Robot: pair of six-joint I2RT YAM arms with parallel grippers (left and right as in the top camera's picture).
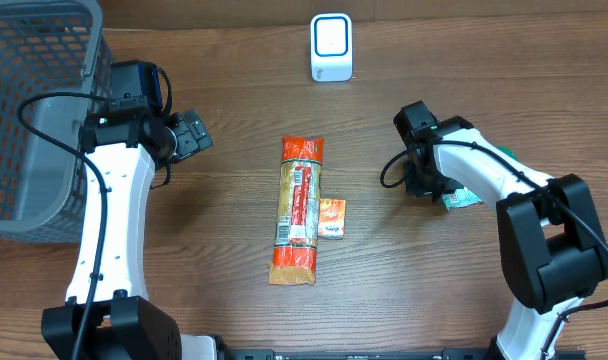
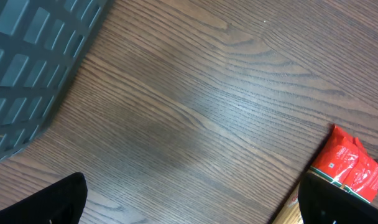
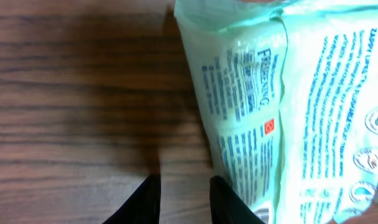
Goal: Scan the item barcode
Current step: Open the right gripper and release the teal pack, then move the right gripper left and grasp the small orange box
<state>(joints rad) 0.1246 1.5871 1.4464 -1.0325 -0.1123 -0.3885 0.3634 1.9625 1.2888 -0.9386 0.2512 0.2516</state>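
The tabletop [image 1: 224, 250] is dark wood with a fine straight grain. It carries three packaged items. One long orange packet [image 1: 299, 210] of crinkled film lies lengthwise at the centre. One small orange box [image 1: 332, 217] sits just beside it on the right. One glossy mint packet [image 3: 301, 93] with blue print lies on the right, mostly hidden under the right arm in the overhead view.

One white scanner [image 1: 330, 47], boxy with rounded corners, stands at the far centre. One grey plastic lattice basket [image 1: 34, 110] fills the far left corner.

The left arm reaches from the near edge toward the far side, with its wrist bent right. The left end effector [image 1: 189, 132] is spread wide, with nothing between its dark fingers [image 2: 52, 202].

The right arm bends left from the near right corner and points down at the tabletop. The right end effector [image 3: 184, 183] has its jaws only slightly apart, with bare wood in the gap. One finger lies at the mint packet's left edge, and it grips nothing.
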